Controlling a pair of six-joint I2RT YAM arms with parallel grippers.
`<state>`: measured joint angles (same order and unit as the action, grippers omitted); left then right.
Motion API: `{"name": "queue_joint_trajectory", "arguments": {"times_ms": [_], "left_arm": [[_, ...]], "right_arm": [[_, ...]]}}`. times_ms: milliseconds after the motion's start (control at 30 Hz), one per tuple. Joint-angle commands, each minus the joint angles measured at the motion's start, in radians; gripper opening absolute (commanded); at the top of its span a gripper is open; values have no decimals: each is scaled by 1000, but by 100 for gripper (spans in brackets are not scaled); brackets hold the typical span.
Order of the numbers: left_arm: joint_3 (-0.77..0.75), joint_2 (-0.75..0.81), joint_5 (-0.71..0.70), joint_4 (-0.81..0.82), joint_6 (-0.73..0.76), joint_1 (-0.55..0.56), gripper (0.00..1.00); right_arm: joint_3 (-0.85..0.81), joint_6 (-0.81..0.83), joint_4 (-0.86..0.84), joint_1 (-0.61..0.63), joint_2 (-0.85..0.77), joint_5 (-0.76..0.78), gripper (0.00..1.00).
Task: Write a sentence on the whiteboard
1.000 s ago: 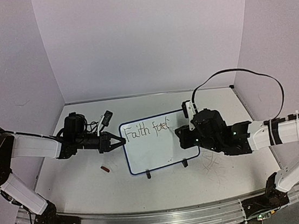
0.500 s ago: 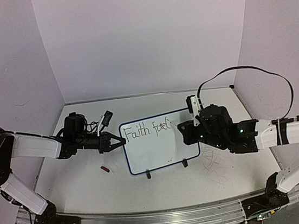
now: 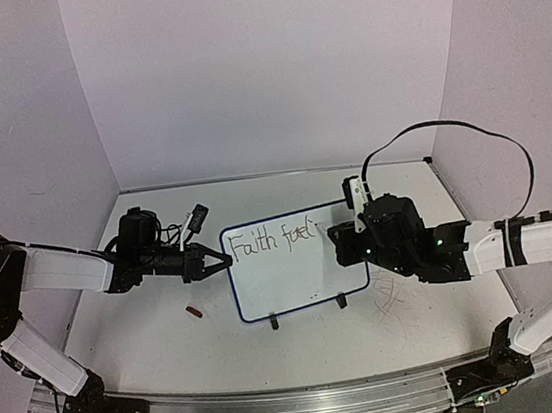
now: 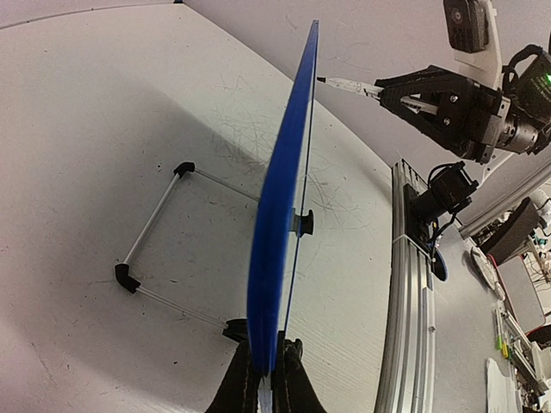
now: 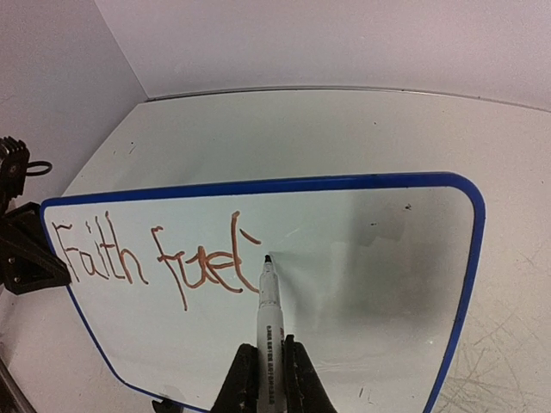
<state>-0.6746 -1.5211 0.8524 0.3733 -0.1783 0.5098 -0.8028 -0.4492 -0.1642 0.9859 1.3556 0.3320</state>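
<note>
The whiteboard (image 3: 299, 274) stood on its two black feet near the middle of the bench (image 3: 165, 366), its face leaning back. Your left gripper (image 4: 267, 361) sat at the board's 9 o'clock edge, jaws clamped on the blue rim. The left wrist view showed the board edge-on between them. Your right gripper (image 5: 266, 354) was at the board's 2 o'clock side, jaws closed tight on a marker (image 5: 268, 310) that pointed toward 12 o'clock in the right wrist view. The sentence (image 5: 155, 258) read "Faith fuel" in one line across the top of the board. The marker's tip lay at the board's face, just to 3 o'clock of the last letter. A small dark red object (image 3: 195, 312) lay on the bench at 8 o'clock from the board, apart from it.
</note>
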Motion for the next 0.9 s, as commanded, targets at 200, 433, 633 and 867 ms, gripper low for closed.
{"name": "queue_joint_trajectory", "arguments": {"times_ms": [200,433,633,867], "left_arm": [[-27,-11,-30,-42,40,13,0],[-27,-9,-29,-44,40,13,0],[-32,-13,-28,-45,40,13,0],[-33,-11,-29,-47,40,13,0]], "right_arm": [[-48,13,-4,-4,32,52,0],[-64,30,-3,-5,53,23,0],[-57,25,3,-1,54,-6,0],[-32,9,14,0,46,-14,0]]}}
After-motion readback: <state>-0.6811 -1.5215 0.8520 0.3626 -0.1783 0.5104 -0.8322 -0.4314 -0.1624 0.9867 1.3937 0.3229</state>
